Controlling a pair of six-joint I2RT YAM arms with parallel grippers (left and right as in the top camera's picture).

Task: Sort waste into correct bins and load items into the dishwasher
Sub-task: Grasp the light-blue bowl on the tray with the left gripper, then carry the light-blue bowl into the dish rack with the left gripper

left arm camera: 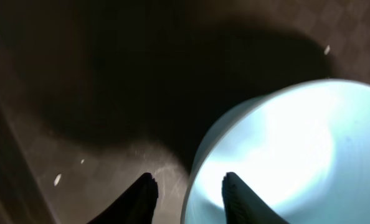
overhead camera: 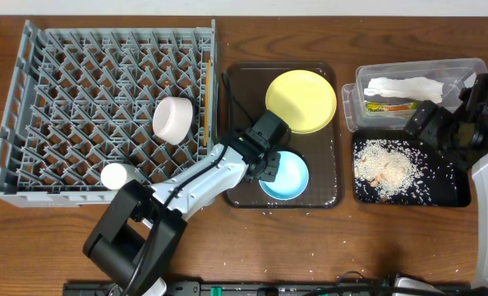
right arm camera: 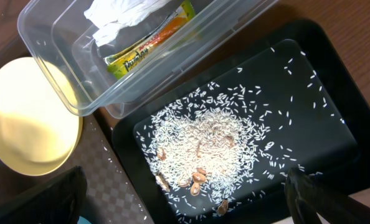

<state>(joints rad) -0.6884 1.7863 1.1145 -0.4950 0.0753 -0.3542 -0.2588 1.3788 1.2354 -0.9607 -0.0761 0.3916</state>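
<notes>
The light blue bowl (overhead camera: 287, 177) (left arm camera: 284, 143) sits at the front of the dark brown serving tray (overhead camera: 242, 82). My left gripper (overhead camera: 264, 168) (left arm camera: 189, 178) is closing and straddles the bowl's near rim, one finger inside and one outside over the tray. The yellow plate (overhead camera: 301, 100) (right arm camera: 29, 118) lies behind the bowl. In the grey dish rack (overhead camera: 63, 82) a white bowl (overhead camera: 173, 118) lies on its side, and thin chopsticks (overhead camera: 204, 107) lie near the rack's right wall. My right gripper (overhead camera: 437, 127) (right arm camera: 182, 186) hangs wide open over the black tray (overhead camera: 449, 185) (right arm camera: 322, 124) of rice (overhead camera: 385, 164) (right arm camera: 210, 143).
The clear tub (overhead camera: 466, 70) (right arm camera: 60, 74) holds the white napkin (overhead camera: 404, 86) (right arm camera: 126, 12) and the green-and-yellow sachet (overhead camera: 388, 106) (right arm camera: 147, 46). A small white round object (overhead camera: 115, 174) sits at the rack's front. Stray rice grains dot the serving tray and the table's front.
</notes>
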